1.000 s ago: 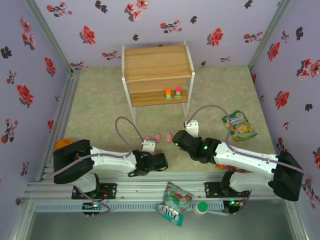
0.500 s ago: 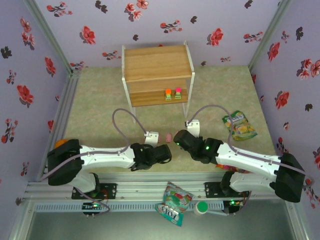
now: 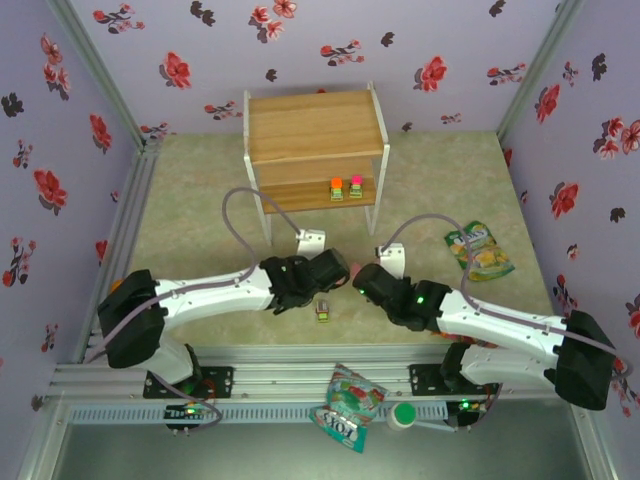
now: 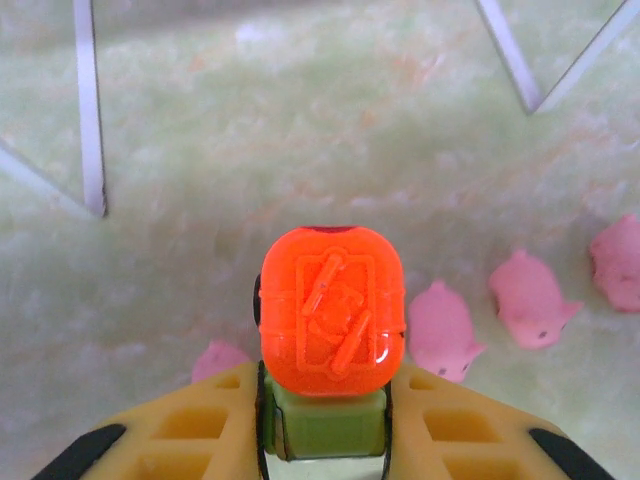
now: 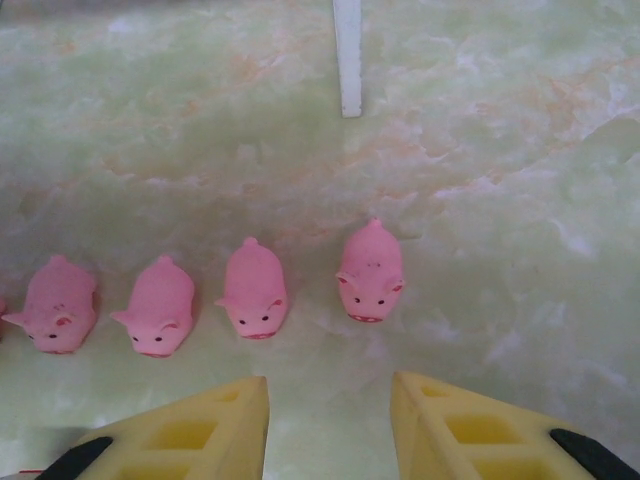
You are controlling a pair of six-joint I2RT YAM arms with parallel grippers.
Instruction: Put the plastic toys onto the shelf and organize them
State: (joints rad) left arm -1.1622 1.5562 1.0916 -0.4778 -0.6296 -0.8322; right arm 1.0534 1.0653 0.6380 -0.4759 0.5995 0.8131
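Open table (image 5: 500, 150) around four pigs (image 5: 255, 290) — shelf leg (image 5: 348, 60) beyond.

Left arm swings out to the pigs

The left gripper (image 4: 323, 405), clamped on an orange-topped block (image 4: 332, 312), has moved from the table's near edge forward to the row of pigs (image 4: 440, 332), and now covers them in the top view. A small block (image 3: 323, 313) lies uncovered where the gripper was. The right gripper (image 3: 363, 281) has barely moved.
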